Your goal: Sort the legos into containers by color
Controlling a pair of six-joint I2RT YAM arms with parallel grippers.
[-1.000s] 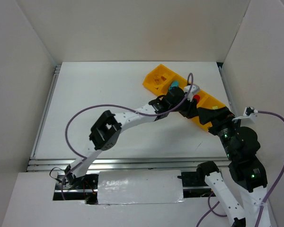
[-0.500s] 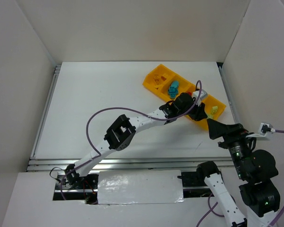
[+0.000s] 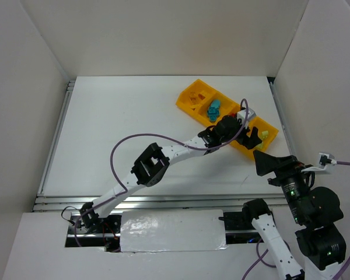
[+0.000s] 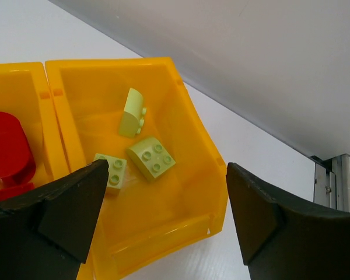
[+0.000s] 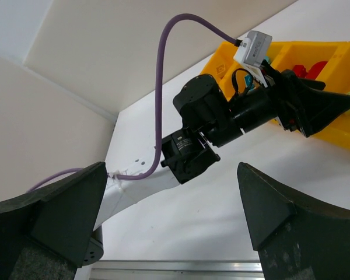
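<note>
Left pincer (image 4: 166, 175) has opened, empty, above the end compartment of the tray (image 4: 192, 125).
Release step: three pale green bricks (image 4: 151, 156) lie below; right pincer (image 5: 170, 169) also wide, empty. Next, lift clear, seek strays.

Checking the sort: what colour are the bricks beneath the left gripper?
Pale yellow-green bricks, clearest in the left wrist view.

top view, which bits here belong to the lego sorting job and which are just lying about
Part of the job: long orange-yellow plastic tray of compartments; three pale yellow-green plastic bricks; teal-blue plastic bricks; red plastic piece; left gripper, open; right gripper, open.
Just there: purple cable; white table; metal rail at the table's left edge.
</note>
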